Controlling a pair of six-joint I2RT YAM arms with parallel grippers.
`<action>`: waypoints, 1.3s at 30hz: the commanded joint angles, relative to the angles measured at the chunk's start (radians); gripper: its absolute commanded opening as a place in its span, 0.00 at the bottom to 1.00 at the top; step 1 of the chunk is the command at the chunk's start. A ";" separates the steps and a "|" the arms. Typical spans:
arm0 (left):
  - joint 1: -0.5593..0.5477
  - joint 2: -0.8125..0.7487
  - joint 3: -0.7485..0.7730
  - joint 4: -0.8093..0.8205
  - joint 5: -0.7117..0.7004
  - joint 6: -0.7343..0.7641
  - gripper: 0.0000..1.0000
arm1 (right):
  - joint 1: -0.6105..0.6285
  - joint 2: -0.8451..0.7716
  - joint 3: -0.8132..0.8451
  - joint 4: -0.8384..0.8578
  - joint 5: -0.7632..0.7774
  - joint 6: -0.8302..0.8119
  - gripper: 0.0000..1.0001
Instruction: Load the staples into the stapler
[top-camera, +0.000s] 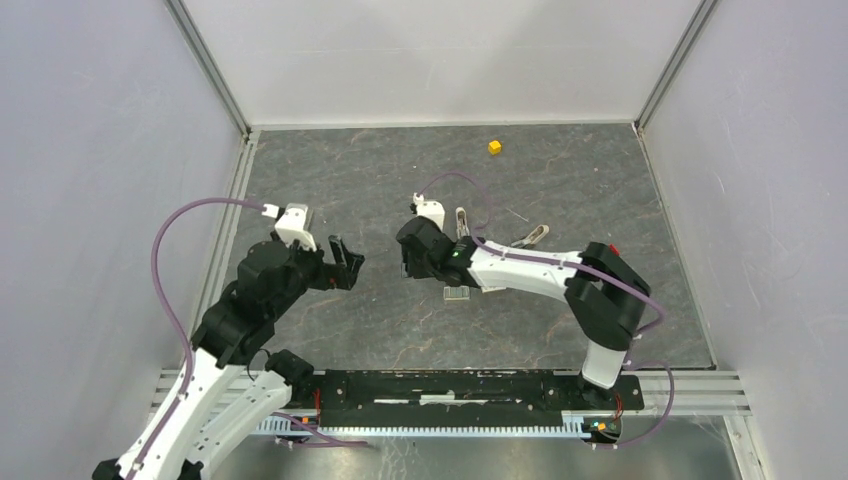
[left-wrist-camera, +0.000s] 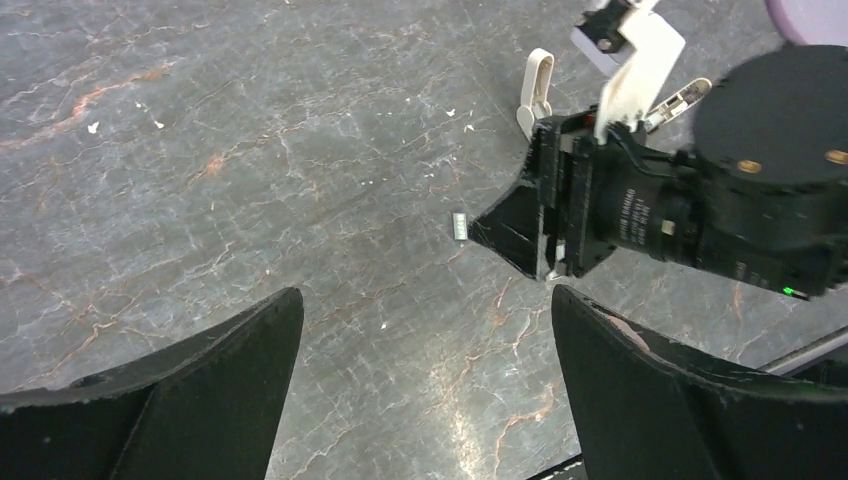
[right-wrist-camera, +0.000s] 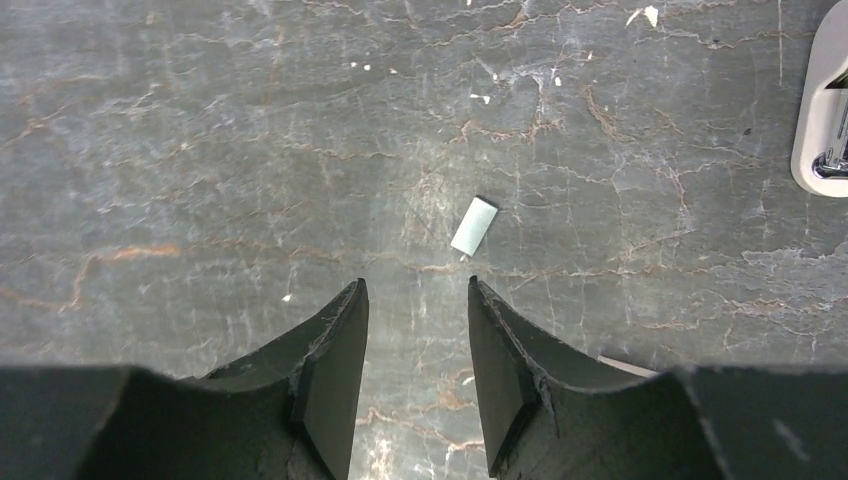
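Observation:
The staples (right-wrist-camera: 474, 225) lie flat on the dark marbled table, just ahead of my right gripper's (right-wrist-camera: 416, 290) tips and a little to their right. That gripper is open by a narrow gap and holds nothing. In the left wrist view the staples (left-wrist-camera: 459, 225) lie at the tip of the right gripper's fingers (left-wrist-camera: 510, 228). The white stapler (top-camera: 462, 222) lies spread open behind the right wrist, its second arm (top-camera: 534, 236) to the right and its hinge hidden. Its edge shows in the right wrist view (right-wrist-camera: 822, 110). My left gripper (left-wrist-camera: 428, 300) is wide open and empty, facing the right gripper (top-camera: 404, 264).
A pale card (top-camera: 457, 293) lies on the table under the right forearm. A small yellow cube (top-camera: 494, 147) sits far back. Grey walls close in the table on three sides, and the black mounting rail (top-camera: 470, 388) runs along the near edge.

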 joint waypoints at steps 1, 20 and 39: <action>-0.005 -0.097 -0.021 0.009 -0.040 0.102 1.00 | 0.013 0.088 0.120 -0.112 0.119 0.082 0.48; -0.004 -0.188 -0.039 0.023 -0.087 0.127 1.00 | 0.024 0.251 0.226 -0.161 0.178 0.144 0.45; -0.004 -0.206 -0.044 0.023 -0.096 0.125 1.00 | 0.018 0.306 0.249 -0.157 0.184 0.101 0.34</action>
